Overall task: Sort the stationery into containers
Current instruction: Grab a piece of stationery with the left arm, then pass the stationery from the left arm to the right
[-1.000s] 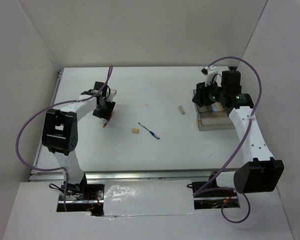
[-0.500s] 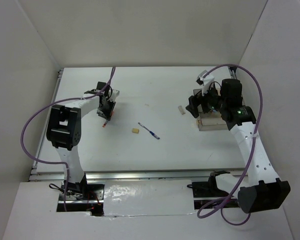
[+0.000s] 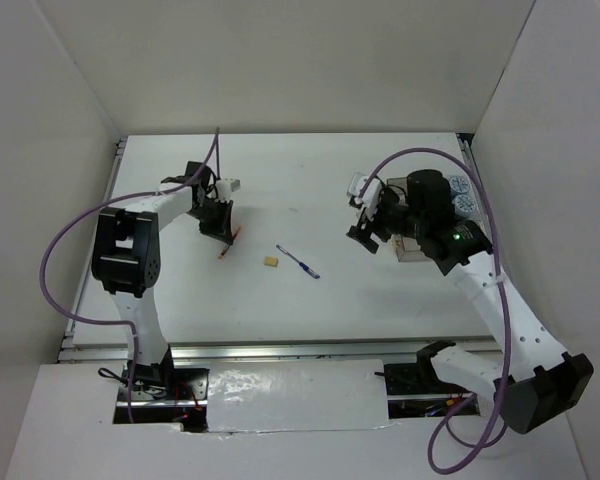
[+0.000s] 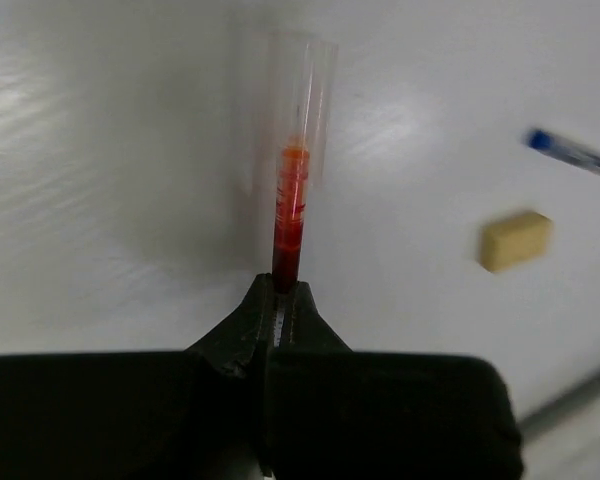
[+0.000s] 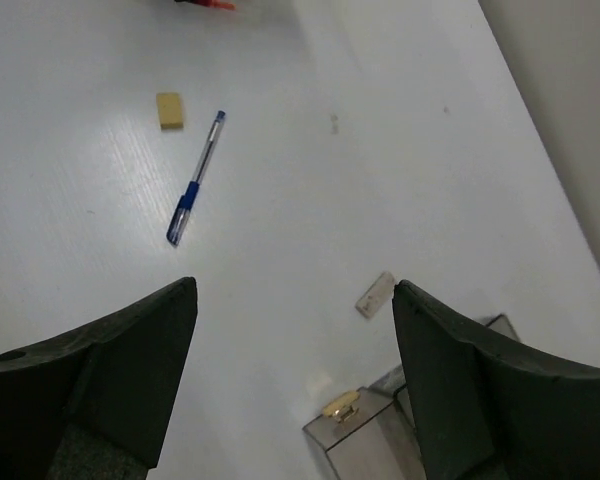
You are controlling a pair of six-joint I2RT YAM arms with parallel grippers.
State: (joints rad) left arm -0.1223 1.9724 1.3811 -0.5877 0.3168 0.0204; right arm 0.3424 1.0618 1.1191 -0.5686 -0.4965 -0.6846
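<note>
Stationery, loose, for sorting into a divided tray [image 3: 412, 254].

Item 1. Red pen [image 4: 291, 205]: held by the left pincer [image 4: 277, 300], which is closed tight on the middle of the barrel. The pen sticks out on both sides of the fingers over the left part of the worktop [image 3: 310, 170], well apart from the tray. Whether its far end touches the surface cannot be told.

Item 2. Beige block [image 5: 375, 294]: flat on the worktop, near a corner of the tray. The right pincer [image 5: 295, 292] hangs above it, spread wide and holding nothing. The block lies toward one finger, not centred.

Item 3. Blue pen [image 5: 195, 178] and tan cube [image 5: 169, 110]: mid-worktop, apart from each other, untouched.

Item 4. Rolls [image 3: 458, 185]: by the tray's far end, behind the right arm; whether they sit in a compartment cannot be told.

Handling notes, as judgement:
- A middle grip leaves a short length on each side, but the red pen may pivot if swung. Carry it slowly, high enough to clear the cube and the blue pen, and line it up with a long compartment before release.
- Centre the right pincer over the block, set it across the narrow side, and go low before closing, minding the tray wall.
- Both arms converge on the tray, so they should go one at a time.
</note>
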